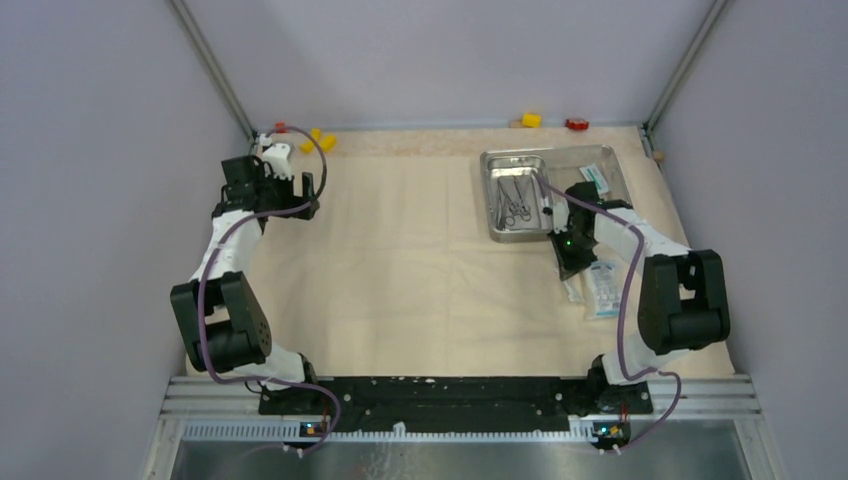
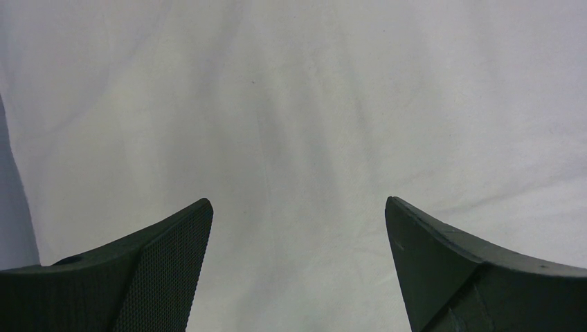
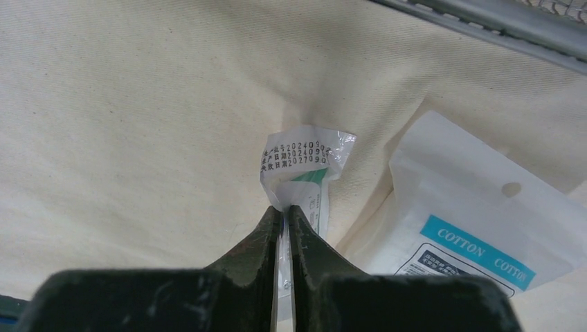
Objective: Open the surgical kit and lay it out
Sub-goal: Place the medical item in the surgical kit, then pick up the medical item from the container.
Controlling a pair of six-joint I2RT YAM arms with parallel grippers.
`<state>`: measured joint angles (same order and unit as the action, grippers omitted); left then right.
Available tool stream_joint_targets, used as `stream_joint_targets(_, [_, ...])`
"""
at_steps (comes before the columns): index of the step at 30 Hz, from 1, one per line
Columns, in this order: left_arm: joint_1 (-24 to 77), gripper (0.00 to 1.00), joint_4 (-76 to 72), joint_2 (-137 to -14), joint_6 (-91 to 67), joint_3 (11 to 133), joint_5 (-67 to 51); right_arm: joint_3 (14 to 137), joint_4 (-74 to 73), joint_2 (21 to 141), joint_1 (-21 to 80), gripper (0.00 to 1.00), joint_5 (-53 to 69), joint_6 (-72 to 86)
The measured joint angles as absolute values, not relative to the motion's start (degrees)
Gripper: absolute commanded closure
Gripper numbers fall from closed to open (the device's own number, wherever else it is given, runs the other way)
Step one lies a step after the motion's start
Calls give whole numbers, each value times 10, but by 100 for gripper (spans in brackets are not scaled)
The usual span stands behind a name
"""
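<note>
The beige cloth wrap (image 1: 400,270) lies spread flat over the table. At its far right stands the shiny steel tray (image 1: 492,190), with thin metal scissors and forceps (image 1: 515,205) inside. A white-and-teal packet (image 1: 597,178) lies in the right end of the tray. My right gripper (image 3: 285,207) is shut on the edge of a small crumpled white-and-teal sealed packet (image 3: 304,155), low over the cloth. Beside it lies a bigger white packet marked COTTON (image 3: 471,207). At the far left my left gripper (image 2: 297,207) stands wide open over bare cloth, holding nothing.
Small yellow blocks (image 1: 322,140) and a red one (image 1: 280,127) sit at the far left edge, close to the left arm. Another yellow block (image 1: 531,120) and a red one (image 1: 576,124) lie behind the tray. Grey walls enclose the table.
</note>
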<state>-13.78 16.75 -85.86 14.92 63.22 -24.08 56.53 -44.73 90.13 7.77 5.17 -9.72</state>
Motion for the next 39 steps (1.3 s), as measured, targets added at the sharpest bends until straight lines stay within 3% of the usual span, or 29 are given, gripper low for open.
stream_joint_targets(13, [-138, 1, 167, -867, 149, 636, -241, 559, -442, 881, 78, 66, 40, -93])
stream_joint_targets(22, [-138, 1, 168, -868, 150, 636, -241, 583, -462, 867, 78, 61, 59, -94])
stream_joint_targets(30, [-138, 1, 168, -868, 159, 636, -239, 699, -451, 835, 68, 56, 49, -108])
stream_joint_targets(39, [-138, 1, 168, -868, 161, 636, -248, 915, -437, 998, -15, 55, 46, -150])
